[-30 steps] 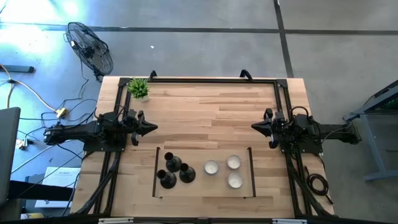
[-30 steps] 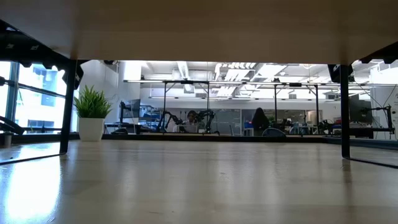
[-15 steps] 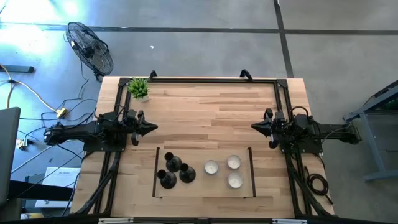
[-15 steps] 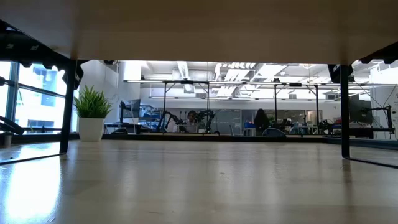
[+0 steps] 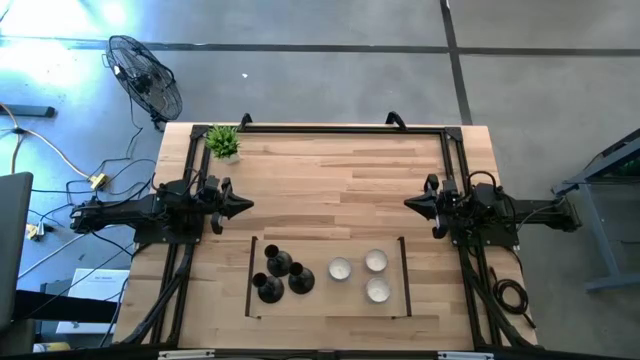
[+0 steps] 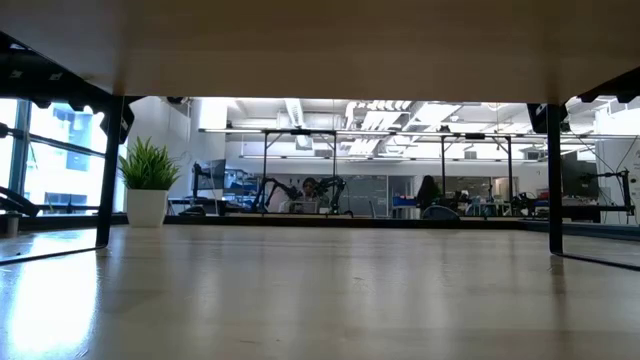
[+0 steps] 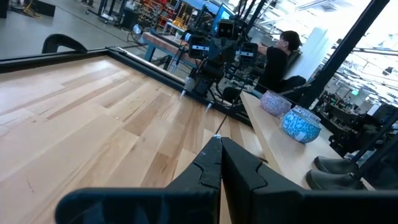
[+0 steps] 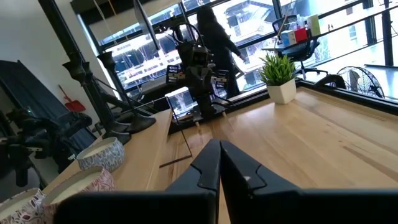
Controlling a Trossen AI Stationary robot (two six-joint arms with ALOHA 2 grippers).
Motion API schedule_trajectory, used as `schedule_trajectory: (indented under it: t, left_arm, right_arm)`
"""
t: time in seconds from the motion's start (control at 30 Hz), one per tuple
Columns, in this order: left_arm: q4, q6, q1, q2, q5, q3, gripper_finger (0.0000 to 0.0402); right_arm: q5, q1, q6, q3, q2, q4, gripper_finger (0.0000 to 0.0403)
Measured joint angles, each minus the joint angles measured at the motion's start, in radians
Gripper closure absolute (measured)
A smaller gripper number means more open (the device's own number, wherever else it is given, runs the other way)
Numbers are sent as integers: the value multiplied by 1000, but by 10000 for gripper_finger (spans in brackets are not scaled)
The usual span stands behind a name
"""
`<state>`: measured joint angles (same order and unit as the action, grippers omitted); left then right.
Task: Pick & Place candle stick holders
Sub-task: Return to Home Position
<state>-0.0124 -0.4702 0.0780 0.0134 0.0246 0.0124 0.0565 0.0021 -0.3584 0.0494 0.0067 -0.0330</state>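
Overhead view, read from left to right. A black round-caged floor fan (image 5: 145, 78) is standing on the grey floor beyond the far left corner of the pale wooden bench (image 5: 330, 175). The dark left arm (image 5: 150, 212) is lying folded along the bench's left edge. The left jaws are pointing inward toward the middle, hanging over bare wood and pressed together to a single tip; the left wrist view shows no gap between them, and they are holding nothing. A small green potted plant in a white pot (image 5: 223, 142) is sitting in the far left corner, well apart from that arm.

A low wooden shelf on thin black legs (image 5: 328, 305) is occupying the near middle of the bench. On its left half, three small black candle stick holders (image 5: 275, 262), each with a round domed base and a thin stem, are standing upright in a tight cluster, just beside one another. On its right half, three small round candles in pale patterned jars (image 5: 340, 269) are sitting in a loose triangle, near the holders but apart from them.

The dark right arm (image 5: 500, 212) is mirroring the left along the right edge. The right jaws are likewise closed to a point, empty, and facing the left jaws across open wood.

In the left wrist view the holders are showing only as dark rounded shapes at the frame's edge, probably their bases. A seated person (image 7: 280, 56) is visible in the room beyond the bench. In the low view the shelf's underside is spanning the top of the frame.
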Motion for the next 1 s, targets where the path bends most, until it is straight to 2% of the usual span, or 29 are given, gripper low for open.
schedule_trajectory:
  t: [1.0]
  left_arm:
    - [0,0,0,0,0,0,401]
  right_arm:
    - [0,0,0,0,0,0,397]
